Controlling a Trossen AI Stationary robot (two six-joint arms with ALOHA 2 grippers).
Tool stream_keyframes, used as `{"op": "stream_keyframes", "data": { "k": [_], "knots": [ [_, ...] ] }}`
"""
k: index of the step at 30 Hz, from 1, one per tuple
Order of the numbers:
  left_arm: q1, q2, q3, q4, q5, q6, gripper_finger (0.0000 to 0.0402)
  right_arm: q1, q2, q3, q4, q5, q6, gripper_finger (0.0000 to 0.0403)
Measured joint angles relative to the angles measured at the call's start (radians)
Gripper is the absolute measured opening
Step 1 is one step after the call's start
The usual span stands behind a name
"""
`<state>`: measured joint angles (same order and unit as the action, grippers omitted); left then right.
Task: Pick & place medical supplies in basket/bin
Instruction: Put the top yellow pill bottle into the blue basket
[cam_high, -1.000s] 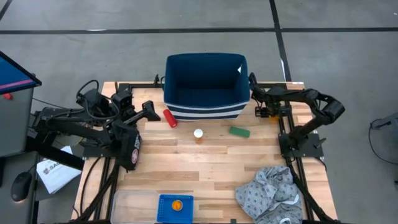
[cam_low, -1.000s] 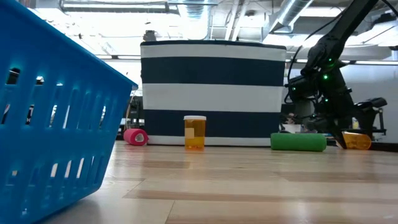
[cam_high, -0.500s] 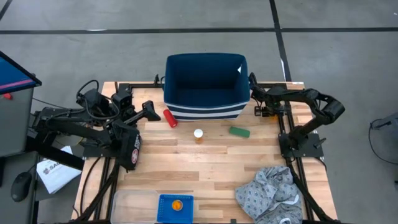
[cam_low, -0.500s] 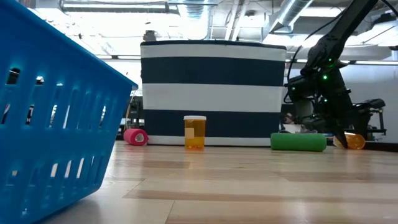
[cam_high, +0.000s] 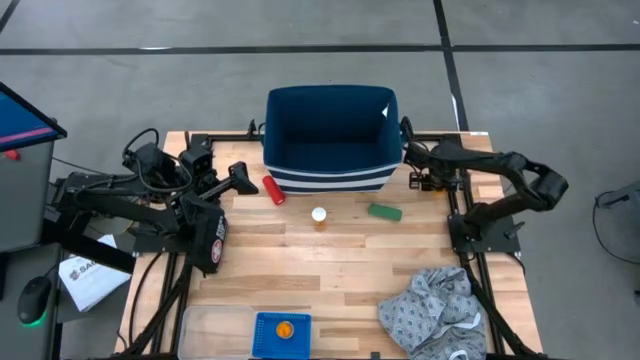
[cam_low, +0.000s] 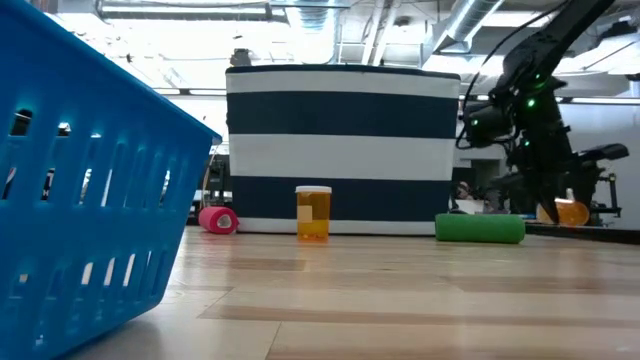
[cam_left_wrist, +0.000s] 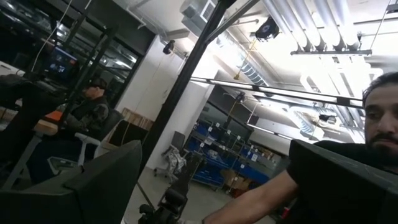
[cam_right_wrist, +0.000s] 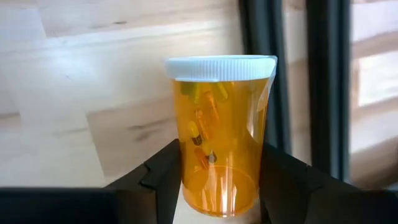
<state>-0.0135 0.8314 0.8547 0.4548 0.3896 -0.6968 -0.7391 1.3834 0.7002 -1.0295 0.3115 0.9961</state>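
My right gripper (cam_high: 421, 181) is by the table's right edge, beside the navy white-striped tub (cam_high: 328, 142), shut on an orange white-capped pill bottle (cam_right_wrist: 219, 118). The low view shows that bottle (cam_low: 572, 212) just above the tabletop. Another white-capped orange bottle (cam_high: 318, 216) stands upright mid-table. A green roll (cam_high: 384, 211) lies to its right, and a red cylinder (cam_high: 272, 189) lies by the tub's left corner. My left gripper (cam_high: 240, 177) waits open just left of the red cylinder. The blue basket (cam_high: 282, 335) sits at the near edge with an orange item inside. My right gripper pinches the orange bottle's lower body (cam_right_wrist: 194, 167) between its two fingers (cam_right_wrist: 163, 177), one on each side. The white cap end (cam_right_wrist: 221, 66) sticks out past the fingertips. The bottle is lifted just clear of the table.
A crumpled grey patterned cloth (cam_high: 435, 310) lies at the near right corner. A clear flat tray (cam_high: 213, 328) sits left of the basket. The striped tub stands at the far edge. A person shows in the room in the left wrist view.
My right gripper has risen a little, carrying the orange bottle from the tabletop to just above it. The right arm's elbow has swung out toward the right. The left arm and the other items have stayed put.
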Motion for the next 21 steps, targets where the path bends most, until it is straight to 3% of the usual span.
{"op": "stream_keyframes", "data": {
  "k": [9,21],
  "knots": [
    [0.0,0.0,0.0,-0.002,0.017,0.0,0.04,0.053,-0.203,0.0,-0.122,0.002,0.109,0.0178],
    [0.0,0.0,0.0,-0.002,0.026,0.0,0.04,0.071,-0.398,0.072,-0.127,-0.019,0.183,0.0178]
  ]
}}
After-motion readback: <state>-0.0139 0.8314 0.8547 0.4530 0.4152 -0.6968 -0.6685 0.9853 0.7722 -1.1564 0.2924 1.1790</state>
